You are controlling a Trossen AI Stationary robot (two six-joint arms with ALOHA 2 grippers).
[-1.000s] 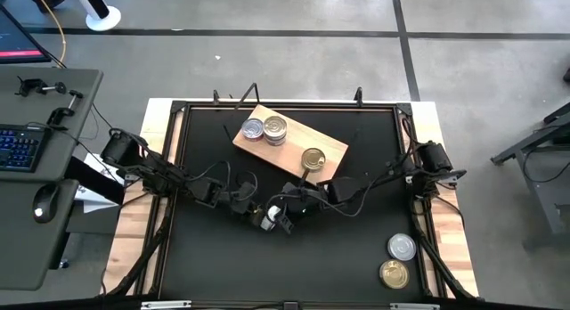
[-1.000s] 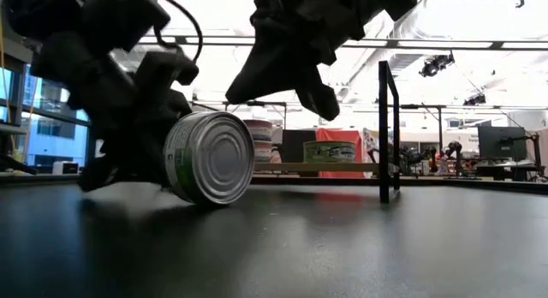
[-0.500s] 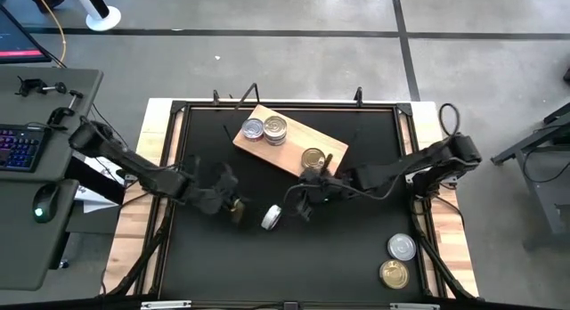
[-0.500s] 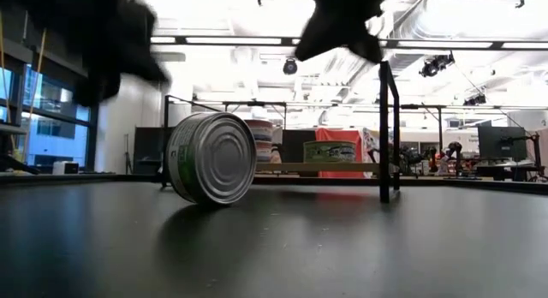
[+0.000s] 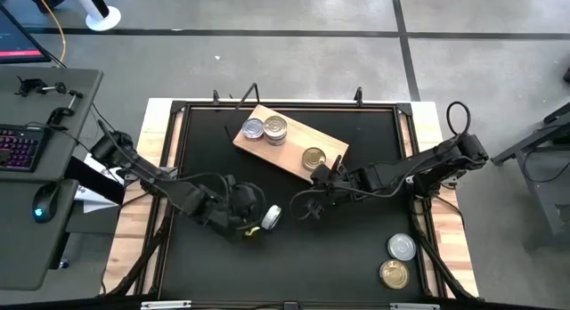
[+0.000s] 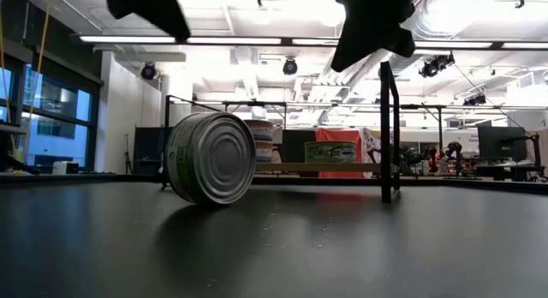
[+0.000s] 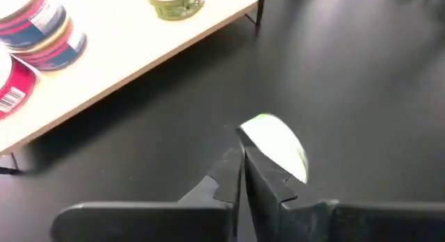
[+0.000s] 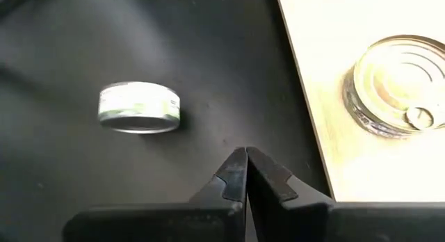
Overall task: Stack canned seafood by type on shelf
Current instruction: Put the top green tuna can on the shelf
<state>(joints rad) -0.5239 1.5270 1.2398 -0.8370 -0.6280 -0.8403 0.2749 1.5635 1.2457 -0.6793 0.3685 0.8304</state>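
Note:
A tin (image 5: 272, 217) with silver ends and a green label stands on its rim on the black table, also in the low view (image 6: 211, 157). My left gripper (image 5: 256, 221) is shut, raised just left of it; the tin shows beyond its fingertips (image 7: 274, 146). My right gripper (image 5: 304, 207) is shut, raised to the tin's right (image 8: 139, 108). The wooden shelf (image 5: 290, 150) lies flat at the far middle. It carries a silver-lidded tin (image 5: 253, 129), a stack of two (image 5: 275, 129) and a gold-lidded tin (image 5: 313, 158).
A silver-lidded tin (image 5: 402, 248) and a gold-lidded tin (image 5: 394, 274) lie flat on the black table at the near right corner. A low black frame (image 5: 289, 105) runs around the table. A side desk with a keyboard (image 5: 20, 146) stands beyond the left edge.
The left gripper has risen from table height beside the tin and the two have drawn apart. The left one, which stood against the tin, is clear of it. The right one has gone toward the right edge. The tin has stayed on its rim in the same place.

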